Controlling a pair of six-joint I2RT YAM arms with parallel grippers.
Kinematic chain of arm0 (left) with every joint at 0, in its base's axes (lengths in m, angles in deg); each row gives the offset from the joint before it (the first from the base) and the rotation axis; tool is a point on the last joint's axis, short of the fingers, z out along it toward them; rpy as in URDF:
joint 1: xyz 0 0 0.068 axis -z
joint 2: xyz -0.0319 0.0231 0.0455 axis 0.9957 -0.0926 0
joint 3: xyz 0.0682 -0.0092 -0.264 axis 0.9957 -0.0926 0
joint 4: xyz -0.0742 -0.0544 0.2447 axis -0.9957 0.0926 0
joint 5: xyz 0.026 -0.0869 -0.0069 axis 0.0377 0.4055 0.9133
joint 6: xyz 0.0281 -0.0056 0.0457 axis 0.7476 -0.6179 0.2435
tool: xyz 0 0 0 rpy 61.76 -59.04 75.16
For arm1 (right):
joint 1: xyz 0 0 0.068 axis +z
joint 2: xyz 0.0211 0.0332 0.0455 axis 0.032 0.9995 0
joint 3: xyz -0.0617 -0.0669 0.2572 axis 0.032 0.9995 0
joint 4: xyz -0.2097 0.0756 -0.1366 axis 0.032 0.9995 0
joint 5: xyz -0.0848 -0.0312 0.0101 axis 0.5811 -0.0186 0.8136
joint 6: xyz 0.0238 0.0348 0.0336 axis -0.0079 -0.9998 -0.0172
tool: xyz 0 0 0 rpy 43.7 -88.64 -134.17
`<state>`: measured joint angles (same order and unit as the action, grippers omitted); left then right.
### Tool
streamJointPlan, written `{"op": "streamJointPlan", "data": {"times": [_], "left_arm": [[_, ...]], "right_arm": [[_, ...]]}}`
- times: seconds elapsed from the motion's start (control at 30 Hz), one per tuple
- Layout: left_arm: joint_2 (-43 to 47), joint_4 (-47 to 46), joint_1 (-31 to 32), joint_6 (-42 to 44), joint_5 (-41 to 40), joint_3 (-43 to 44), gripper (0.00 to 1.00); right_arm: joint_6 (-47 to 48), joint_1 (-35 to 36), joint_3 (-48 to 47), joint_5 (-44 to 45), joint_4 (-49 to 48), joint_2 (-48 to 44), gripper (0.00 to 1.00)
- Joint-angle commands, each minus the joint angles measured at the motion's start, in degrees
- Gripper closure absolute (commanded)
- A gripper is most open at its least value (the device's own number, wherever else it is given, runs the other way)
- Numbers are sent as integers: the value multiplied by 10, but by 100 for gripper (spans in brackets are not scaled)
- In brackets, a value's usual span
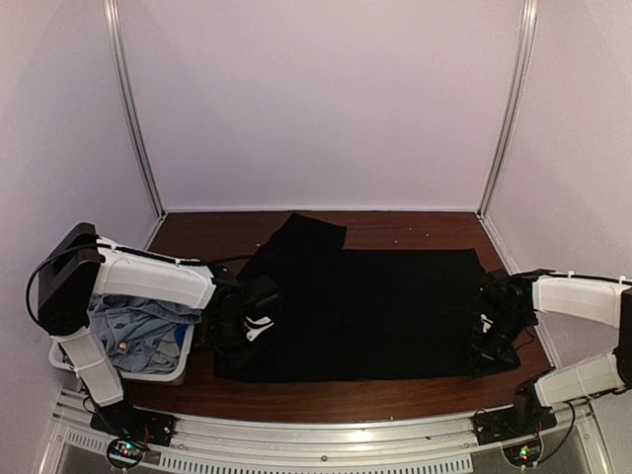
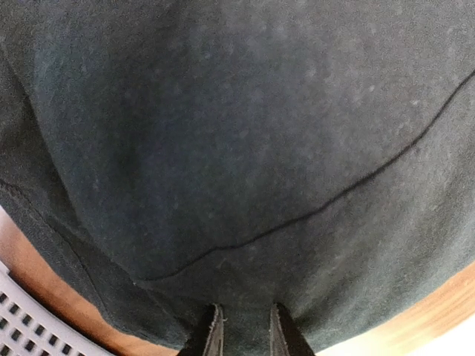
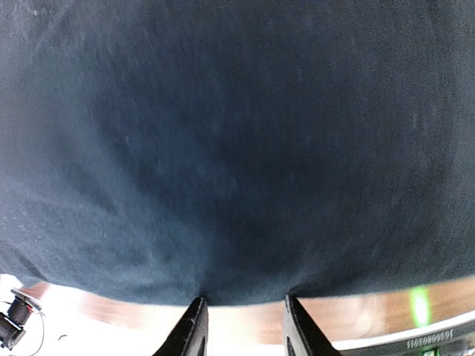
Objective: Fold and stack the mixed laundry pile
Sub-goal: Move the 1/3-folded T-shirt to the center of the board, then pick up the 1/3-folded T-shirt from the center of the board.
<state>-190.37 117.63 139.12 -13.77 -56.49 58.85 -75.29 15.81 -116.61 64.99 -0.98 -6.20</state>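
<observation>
Shirt point(image 1: 365, 311) edges reach left gripper point(image 2: 245, 319) and right gripper point(image 3: 245, 308).

Brown wooden table point(image 1: 415, 225), left bare along far and near edges. White slatted plastic basket point(image 1: 158, 373), set at near left. Pale enclosure walls point(image 1: 316, 99), framed by metal posts point(image 1: 133, 109).

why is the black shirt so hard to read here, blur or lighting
Top view: sharp, but the black shirt reads as one dark mass, folds lost. Left wrist view: cloth fills the frame, soft and grainy, only a seam line showing. Right wrist view: fabric blurred, with washed-out glare along the bottom.
</observation>
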Motion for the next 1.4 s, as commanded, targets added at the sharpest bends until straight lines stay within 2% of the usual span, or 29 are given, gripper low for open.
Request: {"op": "streamJointPlan", "data": {"times": [0.0, 0.1, 0.17, 0.3, 0.37, 0.47, 0.5, 0.63, 0.73, 0.83, 0.93, 1.03, 1.2, 1.37], "left_arm": [[8, 29, 9, -24, 17, -60, 76], [19, 38, 10, -29, 13, -71, 75], [18, 50, 9, -32, -3, -62, 75], [12, 64, 10, -28, -16, -38, 73], [37, 55, 10, -24, -4, -14, 70], [55, 46, 10, -7, 12, 58, 59], [53, 45, 9, -3, 14, 99, 55], [22, 45, -26, 3, 30, 221, 40], [1, 21, -99, -2, 80, 275, 35], [-15, -10, -174, -7, 127, 314, 31], [-47, -45, -239, -6, 159, 346, 27], [-111, -50, -288, 4, 177, 415, 28], [-244, 11, -301, 36, 153, 570, 31], [-292, 10, -309, 31, 170, 615, 31]], "right_arm": [[-35, 5, 3, -17, 46, -29, 66], [-25, 5, -6, -25, 62, -50, 67], [-15, 5, -44, -19, 69, -67, 66], [-16, 5, -89, 37, 66, -63, 66], [-15, 4, -92, 27, 46, -32, 66], [14, 3, -146, 23, 26, 8, 66], [26, 2, -172, 31, 18, 15, 64], [112, -30, -283, 38, -5, 49, 42], [171, -76, -353, 17, -43, 88, 28], [219, -119, -419, 26, -70, 152, 22], [246, -171, -482, 10, -107, 228, 21], [260, -205, -553, -12, -123, 315, 27], [297, -214, -632, 5, -107, 434, 34], [318, -220, -683, 41, -105, 507, 38]]}}
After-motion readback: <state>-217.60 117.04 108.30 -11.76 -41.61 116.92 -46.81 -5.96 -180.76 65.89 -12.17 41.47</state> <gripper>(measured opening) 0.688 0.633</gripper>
